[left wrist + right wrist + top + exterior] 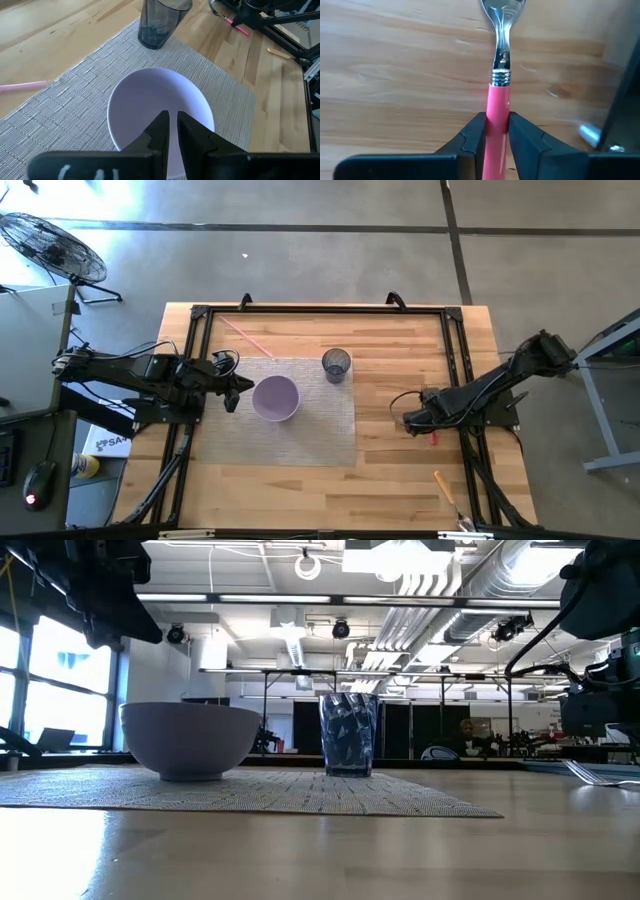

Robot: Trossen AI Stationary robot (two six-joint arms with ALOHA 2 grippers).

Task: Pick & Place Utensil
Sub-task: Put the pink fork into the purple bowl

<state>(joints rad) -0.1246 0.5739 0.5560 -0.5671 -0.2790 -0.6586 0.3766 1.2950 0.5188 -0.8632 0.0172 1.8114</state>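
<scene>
Grasp step: right tool (496,131) pinching pink-handled utensil (498,107) on counter (400,470), 3 o'clock of mesh cup (337,365). Next: lift, carry to cup.

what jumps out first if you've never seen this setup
The right gripper, at the table's right side, is closed on the pink handle of a metal utensil lying on the wood. On the grey mat in the middle sit a lilac bowl and a dark cup; the left gripper hovers shut over the bowl.
</scene>
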